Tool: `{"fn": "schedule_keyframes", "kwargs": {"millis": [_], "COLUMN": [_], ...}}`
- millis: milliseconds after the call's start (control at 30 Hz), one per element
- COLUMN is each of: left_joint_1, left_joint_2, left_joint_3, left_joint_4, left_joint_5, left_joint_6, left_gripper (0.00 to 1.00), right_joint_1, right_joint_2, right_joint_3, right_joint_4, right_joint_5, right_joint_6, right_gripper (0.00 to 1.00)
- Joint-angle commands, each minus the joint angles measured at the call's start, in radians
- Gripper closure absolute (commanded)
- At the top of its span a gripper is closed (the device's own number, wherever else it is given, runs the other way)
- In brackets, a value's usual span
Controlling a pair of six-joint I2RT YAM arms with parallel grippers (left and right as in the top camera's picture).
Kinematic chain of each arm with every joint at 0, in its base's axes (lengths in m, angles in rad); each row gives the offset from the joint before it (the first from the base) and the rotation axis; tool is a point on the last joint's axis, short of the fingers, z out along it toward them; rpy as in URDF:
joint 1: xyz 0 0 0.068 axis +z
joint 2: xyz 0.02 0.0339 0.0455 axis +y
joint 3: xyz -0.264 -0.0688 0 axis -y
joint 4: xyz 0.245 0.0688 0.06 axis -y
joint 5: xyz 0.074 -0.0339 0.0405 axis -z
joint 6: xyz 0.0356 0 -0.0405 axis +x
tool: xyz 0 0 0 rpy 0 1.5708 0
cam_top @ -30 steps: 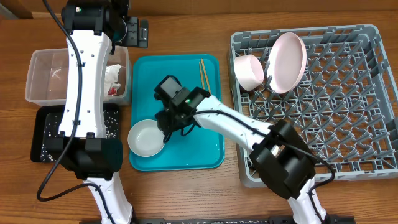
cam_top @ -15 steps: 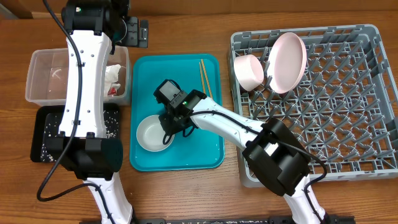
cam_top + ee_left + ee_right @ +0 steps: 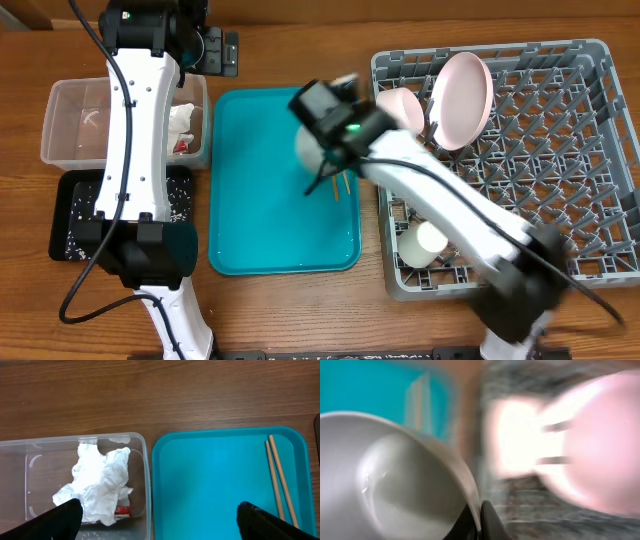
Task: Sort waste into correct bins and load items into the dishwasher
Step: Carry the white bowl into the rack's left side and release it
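My right gripper (image 3: 480, 512) is shut on the rim of a white bowl (image 3: 395, 475) and holds it in the air over the teal tray's far right corner, next to the grey dish rack (image 3: 560, 150). In the overhead view the bowl (image 3: 306, 146) is mostly hidden by the gripper (image 3: 325, 120). Two wooden chopsticks (image 3: 279, 480) lie on the tray's right side. My left gripper (image 3: 160, 527) is open and empty above the edge between the clear tub (image 3: 70, 130) and the tray. The napkin (image 3: 100, 480) and red wrapper (image 3: 122, 510) lie in the tub. Rice grains (image 3: 75, 215) lie in the black tray (image 3: 58, 245).
The teal tray (image 3: 260, 220) sits between the bins and the rack. In the rack a plate (image 3: 462, 95) and a bowl (image 3: 400, 110) stand at the far left, and a small cup (image 3: 425, 243) sits near the front left. The right wrist view is blurred.
My right gripper has lifted the white bowl off the tray's near left part and swung it up and right toward the rack. The left arm has not moved.
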Motion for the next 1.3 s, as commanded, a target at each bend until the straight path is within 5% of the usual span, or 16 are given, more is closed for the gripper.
{"fn": "schedule_keyframes", "kwargs": {"millis": [0, 133, 333, 667, 1267], "left_joint_1": [-0.002, -0.002, -0.002, -0.002, -0.002], "left_joint_2": [-0.014, -0.014, -0.014, -0.014, -0.014], "left_joint_3": [0.021, 0.021, 0.021, 0.021, 0.021], "left_joint_4": [0.001, 0.002, 0.001, 0.001, 0.001], "left_joint_5": [-0.010, -0.009, -0.009, -0.009, -0.009], "left_joint_6": [0.013, 0.013, 0.013, 0.013, 0.013], "left_gripper": [0.00, 0.00, 0.00, 0.00, 0.00], "right_joint_1": [0.004, -0.026, -0.068, -0.105, -0.055], "right_joint_2": [-0.067, -0.066, -0.066, -0.066, -0.066], "right_joint_3": [0.025, -0.028, -0.187, -0.420, -0.434], "right_joint_4": [-0.061, -0.110, -0.179, -0.118, -0.141], "right_joint_5": [0.366, 0.484, 0.660, 0.620, 0.456], "right_joint_6": [0.063, 0.071, 0.277, 0.399, 0.405], "right_gripper": [0.96, 0.96, 0.96, 0.96, 0.96]}}
